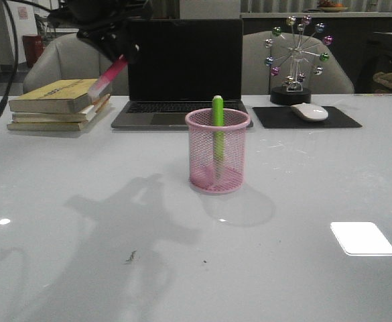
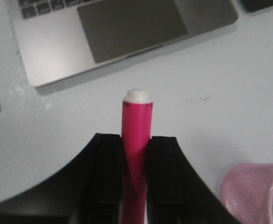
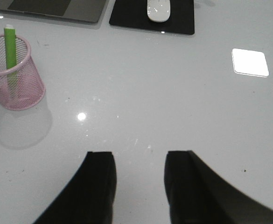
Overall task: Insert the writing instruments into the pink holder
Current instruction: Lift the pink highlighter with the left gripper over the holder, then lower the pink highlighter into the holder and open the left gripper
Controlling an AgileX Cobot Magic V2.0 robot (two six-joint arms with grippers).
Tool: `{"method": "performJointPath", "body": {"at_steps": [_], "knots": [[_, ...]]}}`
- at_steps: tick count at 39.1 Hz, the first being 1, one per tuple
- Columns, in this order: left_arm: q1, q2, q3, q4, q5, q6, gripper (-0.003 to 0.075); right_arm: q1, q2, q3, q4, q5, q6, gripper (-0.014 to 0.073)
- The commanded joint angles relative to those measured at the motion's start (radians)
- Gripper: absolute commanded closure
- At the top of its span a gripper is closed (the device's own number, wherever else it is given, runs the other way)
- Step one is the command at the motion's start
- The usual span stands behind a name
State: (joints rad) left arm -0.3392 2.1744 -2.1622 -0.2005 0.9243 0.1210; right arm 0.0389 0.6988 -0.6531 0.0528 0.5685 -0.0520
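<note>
The pink holder (image 1: 217, 151) stands upright mid-table, just in front of the laptop. A green marker (image 1: 218, 111) stands inside it, its top above the rim. High over the table's left, my left gripper (image 1: 118, 50) is shut on the pink marker (image 1: 112, 74), which slants down towards the books. In the left wrist view the pink marker (image 2: 136, 126) sticks out between the left gripper's (image 2: 136, 137) fingers, with the holder's rim (image 2: 253, 191) off to one side. My right gripper (image 3: 138, 156) is open and empty over bare table, apart from the holder (image 3: 15, 74) and green marker (image 3: 9, 46).
An open laptop (image 1: 182, 74) sits behind the holder. A stack of books (image 1: 58, 104) lies at the back left. A white mouse (image 1: 309, 112) rests on a black pad (image 1: 336, 121) at the back right, with a ball ornament (image 1: 296, 57) behind it.
</note>
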Motion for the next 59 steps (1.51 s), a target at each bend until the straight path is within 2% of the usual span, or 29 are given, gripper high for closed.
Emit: {"method": "performJointPath", "body": {"at_steps": [1,8,15,20,33,41,50,59], "knots": [[-0.040,-0.089,-0.046,-0.027,-0.128,0.001,0.0629,-0.007,-0.005,-0.017,0.002,-0.071,-0.008,0.0207],[-0.119,-0.095,-0.043,-0.055,-0.304,0.001,0.0629,-0.007,-0.005,0.007,0.002,-0.067,-0.008,0.0207],[-0.203,-0.095,-0.036,-0.055,-0.402,0.001,0.0629,-0.007,-0.005,0.013,0.001,-0.071,-0.008,0.0207],[-0.254,-0.095,0.036,-0.057,-0.541,0.001,0.0629,-0.007,-0.005,0.013,-0.035,-0.078,-0.008,0.0207],[-0.344,-0.095,0.248,-0.093,-0.727,0.001,0.0629,-0.007,-0.005,0.013,-0.069,-0.090,-0.008,0.0207],[-0.371,-0.110,0.294,-0.087,-0.763,0.001,0.0629,-0.007,-0.005,0.013,-0.070,-0.093,-0.008,0.0207],[-0.366,-0.125,0.294,-0.072,-0.635,0.001,0.0629,-0.007,-0.005,0.013,-0.070,-0.093,-0.008,0.0207],[-0.361,-0.132,0.294,-0.072,-0.609,0.001,0.0629,-0.007,-0.005,0.013,-0.070,-0.093,-0.008,0.0207]]}}
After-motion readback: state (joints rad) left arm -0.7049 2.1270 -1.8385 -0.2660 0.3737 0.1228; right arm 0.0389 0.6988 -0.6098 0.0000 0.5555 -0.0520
